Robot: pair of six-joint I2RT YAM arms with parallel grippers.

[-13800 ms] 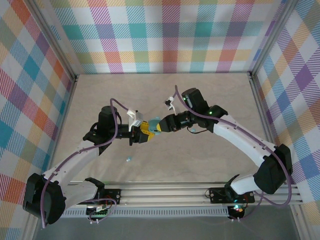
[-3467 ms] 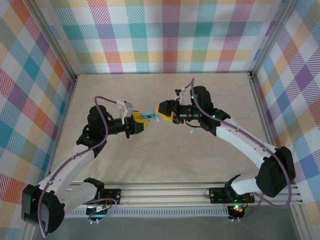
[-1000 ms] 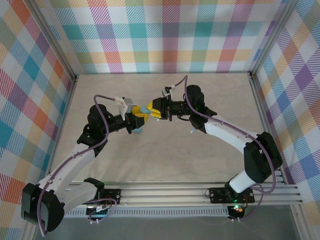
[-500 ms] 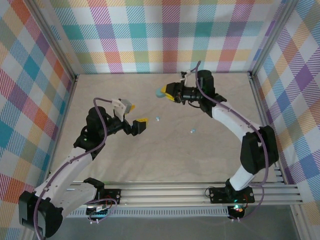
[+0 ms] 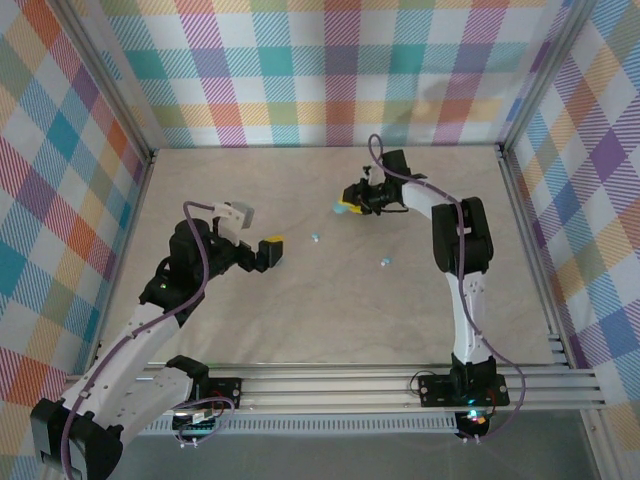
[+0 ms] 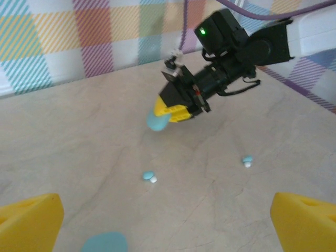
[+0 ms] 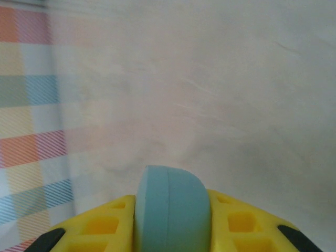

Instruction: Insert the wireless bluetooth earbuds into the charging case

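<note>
Teal case (image 7: 170, 210) carried forward, tiny pale-blue earbuds (image 6: 149, 176) on table (image 5: 300, 320)

**Colour key.** Table (image 5: 230, 310): pale beige, faintly veined like marble. Walls (image 5: 330, 70): pastel plaid of teal, purple, orange, yellow and pink squares, many of them hatched with diagonal white stripes. Arms (image 5: 465, 290): white links and black joints, with purple cables (image 6: 185, 23). Left gripper (image 5: 268, 248) and right gripper (image 6: 176, 109): yellow fingers on black bodies. Case (image 7: 170, 210), between the right gripper's fingers: matte teal-blue. Second case (image 6: 104, 244), near the left gripper's left finger: the same teal. Earbuds (image 6: 148, 176), ahead of the left gripper: pale blue with white tips. Light (image 6: 201, 31), behind the right gripper: green. Rails (image 5: 330, 385): silver.
</note>
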